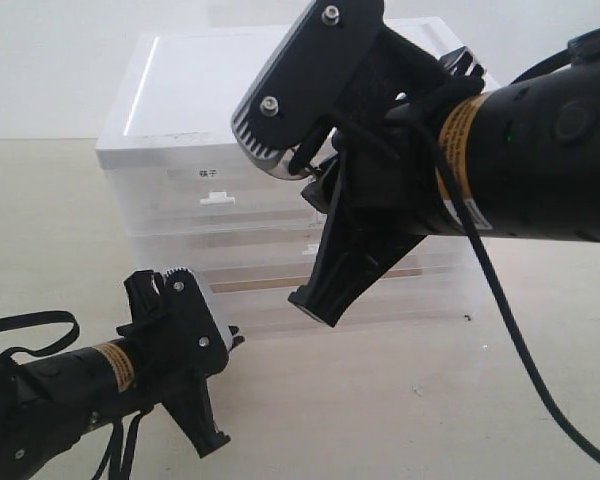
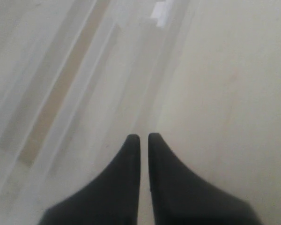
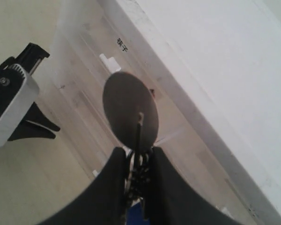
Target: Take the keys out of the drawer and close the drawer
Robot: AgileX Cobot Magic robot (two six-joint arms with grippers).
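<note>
My right gripper (image 3: pixel 136 150) is shut on the keys: the dark grey oval fob (image 3: pixel 126 103) sticks out past the fingertips, metal keys sit between the fingers, and the blue tag (image 3: pixel 136 216) shows further back. In the exterior view the right gripper (image 1: pixel 320 300) hangs in front of the clear drawer unit (image 1: pixel 180 110), pointing down and left. The left gripper (image 1: pixel 212 440) is low at the front left, shut and empty (image 2: pixel 144 137), close to the unit's front (image 2: pixel 61 84). The right arm hides part of the drawer fronts; those that show look flush.
The pale tabletop (image 1: pixel 380 400) spreads in front of the unit. A black cable (image 1: pixel 500 300) trails from the right arm down to the right. The left gripper (image 3: pixel 14 108) also shows in the right wrist view, beside the unit's lower front.
</note>
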